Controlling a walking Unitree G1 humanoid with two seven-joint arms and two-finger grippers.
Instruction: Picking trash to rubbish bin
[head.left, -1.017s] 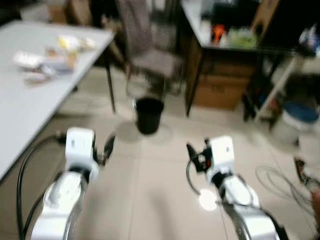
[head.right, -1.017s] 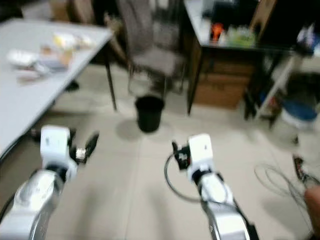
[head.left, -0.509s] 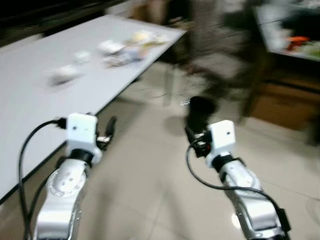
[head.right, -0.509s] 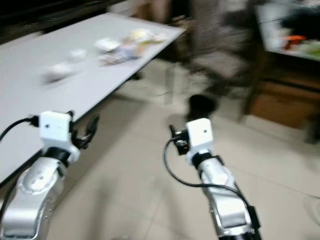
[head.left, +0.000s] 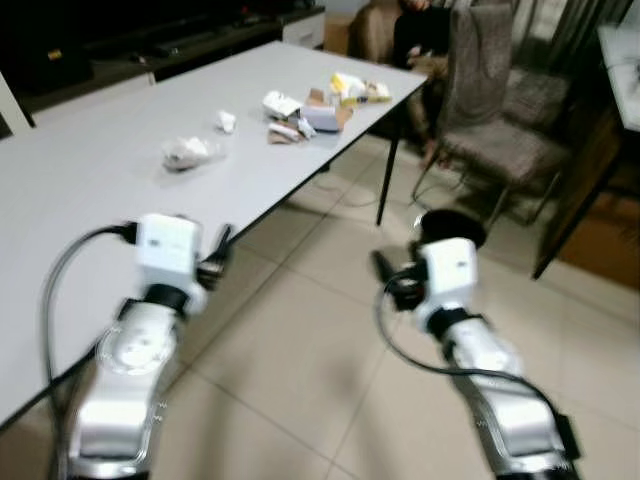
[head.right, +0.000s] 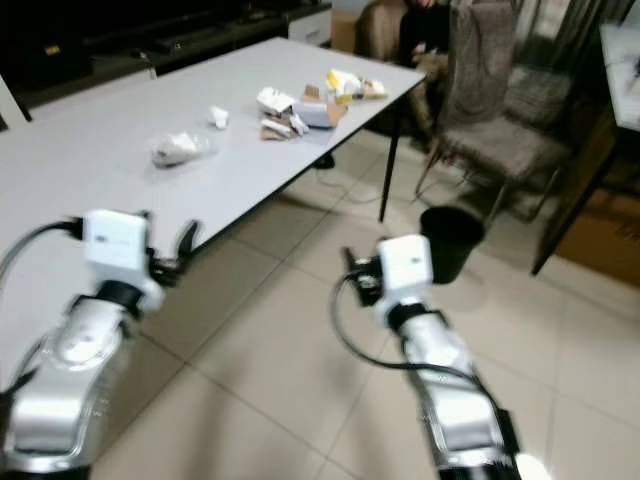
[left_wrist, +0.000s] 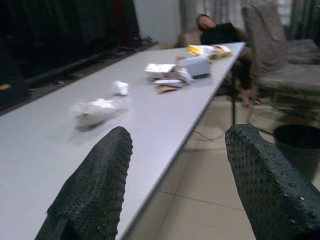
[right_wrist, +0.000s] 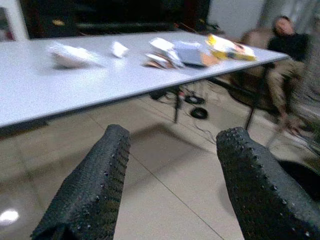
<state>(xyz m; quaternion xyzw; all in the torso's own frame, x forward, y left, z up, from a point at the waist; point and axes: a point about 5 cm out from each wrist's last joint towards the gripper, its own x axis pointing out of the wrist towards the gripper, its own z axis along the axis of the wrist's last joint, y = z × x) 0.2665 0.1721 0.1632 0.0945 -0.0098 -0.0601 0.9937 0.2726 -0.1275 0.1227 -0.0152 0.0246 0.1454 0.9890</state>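
Note:
Trash lies on the long white table (head.left: 90, 200): a crumpled clear wrapper (head.left: 188, 152), a small white paper ball (head.left: 226, 121), a heap of cartons and wrappers (head.left: 305, 110) and a yellow packet (head.left: 350, 87) near the far end. The black rubbish bin (head.right: 452, 240) stands on the tiled floor past the table's corner. My left gripper (head.left: 218, 258) is open and empty, held at the table's near edge. My right gripper (head.left: 385, 272) is open and empty over the floor, just short of the bin. The left wrist view shows the wrapper (left_wrist: 95, 111) on the table beyond the left gripper's fingertips.
A person (head.left: 420, 30) in dark clothes sits slumped beyond the table's far end. Two grey padded chairs (head.left: 490, 120) stand behind the bin. A dark desk leg (head.left: 580, 190) is at the right. Light floor tiles (head.left: 300, 340) lie between the table and the bin.
The camera has swung left toward the table, so the table now spans the left and the bin sits at the right. The picture has sharpened. Both arms have risen a little and turned with the camera.

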